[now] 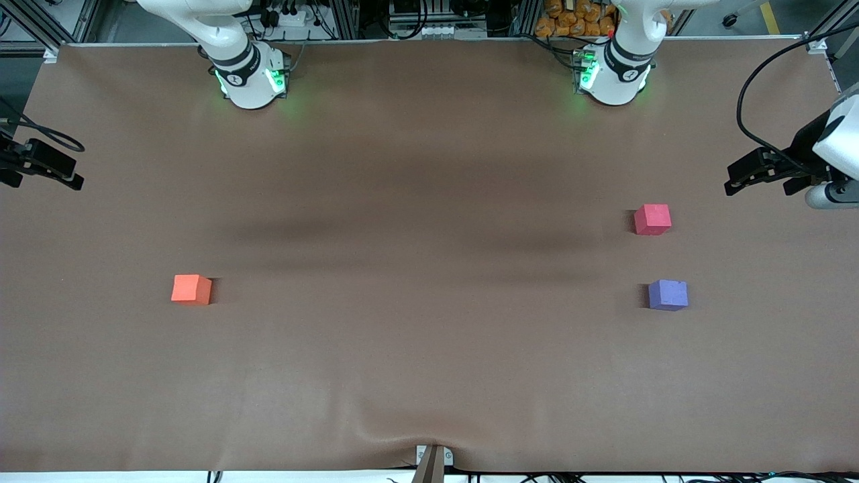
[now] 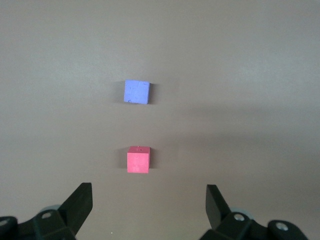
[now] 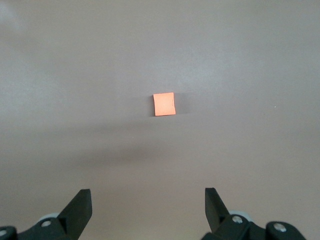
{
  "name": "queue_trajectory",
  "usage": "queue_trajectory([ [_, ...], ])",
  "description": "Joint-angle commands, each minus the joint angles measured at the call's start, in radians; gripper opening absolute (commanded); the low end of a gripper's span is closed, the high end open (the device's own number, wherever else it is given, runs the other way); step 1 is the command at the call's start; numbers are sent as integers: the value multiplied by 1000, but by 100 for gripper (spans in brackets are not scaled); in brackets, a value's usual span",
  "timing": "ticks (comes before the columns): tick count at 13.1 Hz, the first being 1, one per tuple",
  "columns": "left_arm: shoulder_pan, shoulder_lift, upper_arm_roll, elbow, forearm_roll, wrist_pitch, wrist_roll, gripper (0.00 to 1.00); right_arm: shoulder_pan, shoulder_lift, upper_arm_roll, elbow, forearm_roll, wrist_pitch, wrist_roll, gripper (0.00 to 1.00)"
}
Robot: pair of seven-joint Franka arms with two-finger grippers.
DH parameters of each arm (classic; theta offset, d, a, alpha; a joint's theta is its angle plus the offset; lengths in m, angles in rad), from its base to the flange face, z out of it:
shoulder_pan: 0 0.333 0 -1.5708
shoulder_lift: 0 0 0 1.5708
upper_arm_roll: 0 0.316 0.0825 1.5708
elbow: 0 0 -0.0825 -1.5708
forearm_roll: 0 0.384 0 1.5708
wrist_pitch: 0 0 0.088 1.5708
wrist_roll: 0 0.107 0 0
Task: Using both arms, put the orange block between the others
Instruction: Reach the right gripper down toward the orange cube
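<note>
The orange block (image 1: 191, 289) (image 3: 164, 104) lies alone on the brown table toward the right arm's end. Toward the left arm's end sit the others: a pinkish-red cube (image 1: 652, 219) (image 2: 138, 159) and, nearer to the front camera, a purple-blue cube (image 1: 668, 295) (image 2: 136, 92), with a gap between them. My left gripper (image 1: 738, 180) (image 2: 149, 192) hangs high at that end of the table, open and empty, its black fingers (image 2: 80, 202) wide apart. My right gripper (image 1: 67, 176) (image 3: 148, 196) hangs high at the right arm's end, also open and empty.
A brown mat (image 1: 429, 201) covers the whole table. The two arm bases (image 1: 251, 77) (image 1: 614, 74) stand along its edge farthest from the front camera. A small metal bracket (image 1: 433, 461) sits at the edge nearest to that camera. Black cables (image 1: 765, 80) loop near the left arm.
</note>
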Motion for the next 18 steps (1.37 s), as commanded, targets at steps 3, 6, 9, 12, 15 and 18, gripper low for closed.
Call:
queue_trajectory([
  [3,0,4,-5,12,-13,-17,-22,100,-6,19,6,21,6,-6,24,100],
  [6,2,7,-9,20,-12,-17,-14,100,-10,20,6,21,6,-7,18,100],
  [9,-8,7,-8,24,-10,-17,-16,100,-15,46,6,22,3,-6,24,100],
  [12,-9,12,-8,24,-10,-17,-16,100,-22,145,3,22,-8,-3,23,100],
  [15,2,16,-6,46,-12,-17,-13,100,-30,215,3,21,-12,16,12,100],
  [18,5,30,0,47,-13,-17,-5,100,-33,253,3,18,-35,16,10,100],
])
